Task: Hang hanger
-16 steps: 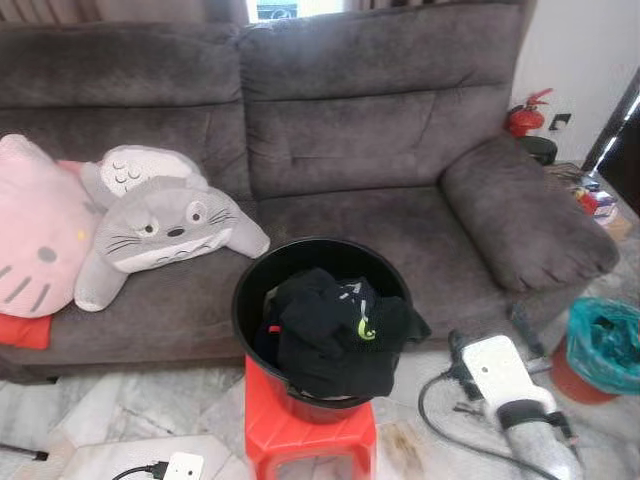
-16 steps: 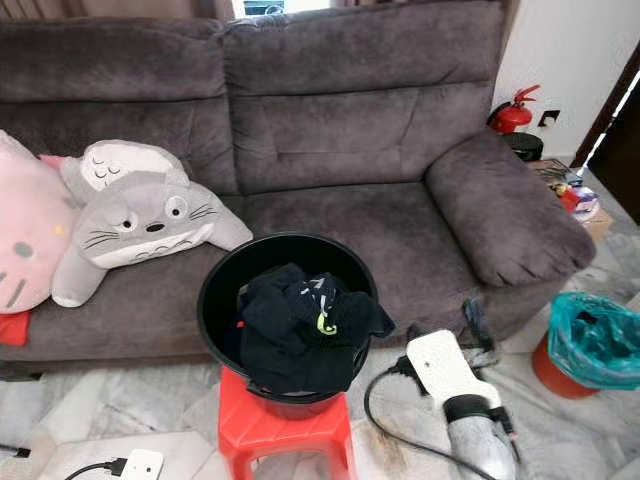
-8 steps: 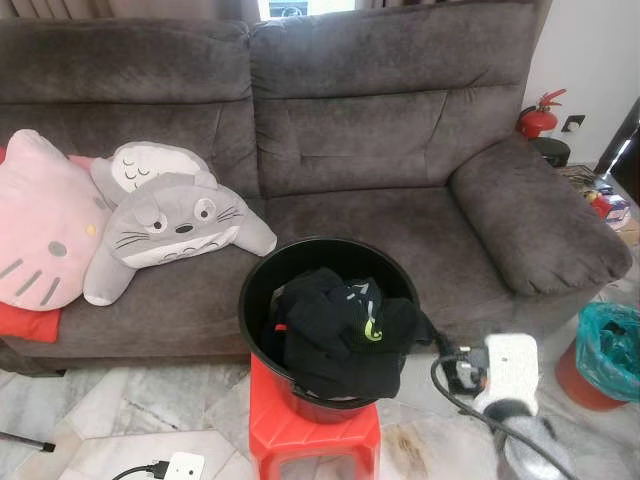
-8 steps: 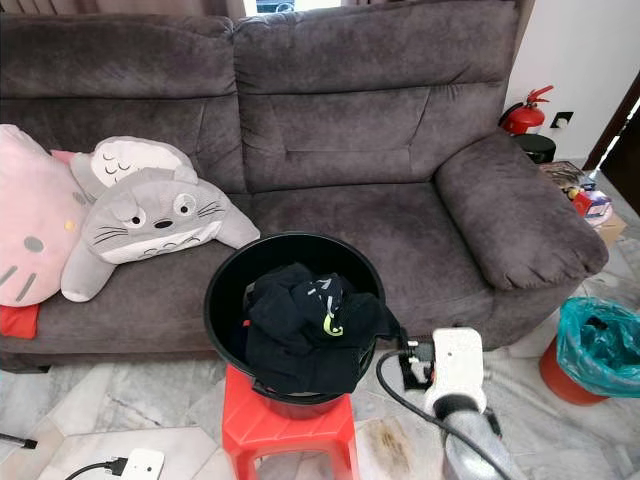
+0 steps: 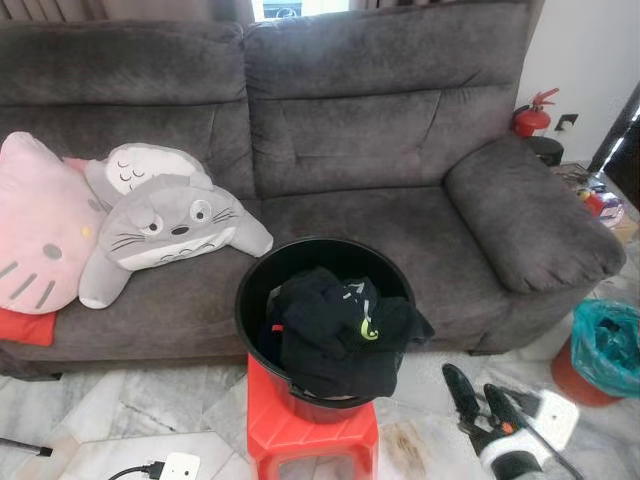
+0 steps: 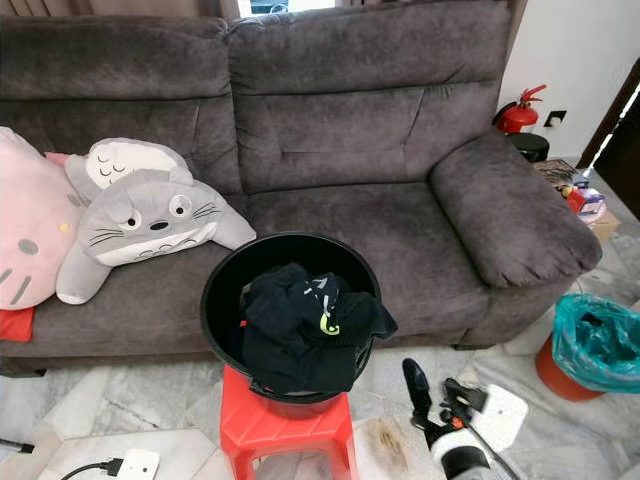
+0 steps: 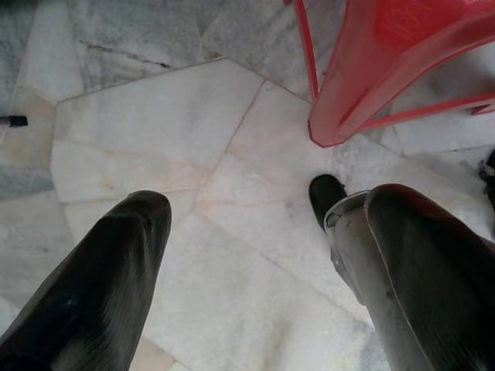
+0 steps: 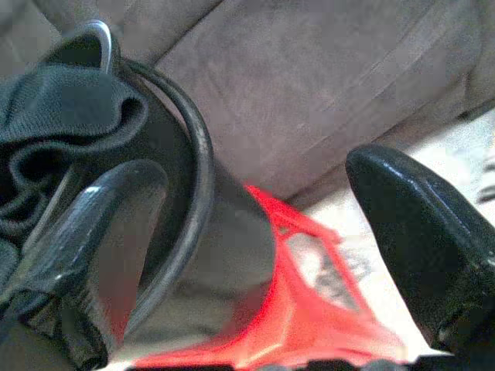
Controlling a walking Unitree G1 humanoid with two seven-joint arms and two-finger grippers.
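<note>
A black bucket (image 5: 252, 290) stands on a red plastic stool (image 5: 310, 435) in front of the sofa, heaped with dark clothes (image 5: 340, 330). Beside the clothes, the right wrist view shows a shiny curved edge of the bucket's rim (image 8: 197, 154). My right gripper (image 5: 475, 385) is low on the bucket's right, over the floor, open and empty, its fingers (image 8: 116, 209) pointing at the bucket's side. My left gripper (image 7: 267, 201) hangs open over the marble floor beside a leg of the stool (image 7: 371, 85).
The grey sofa (image 5: 400, 130) runs behind the bucket, with a grey plush (image 5: 165, 225) and a pink plush cushion (image 5: 35, 235) on its left seat. A red bin with a teal bag (image 5: 605, 350) stands at the right, a fire extinguisher (image 5: 528, 115) behind it. The white housing of my left wrist shows front left.
My right arm has dropped lower and turned. Its white wrist housing faced up before; now the two black fingers show, spread and pointing toward the bucket. The camera shifted slightly.
</note>
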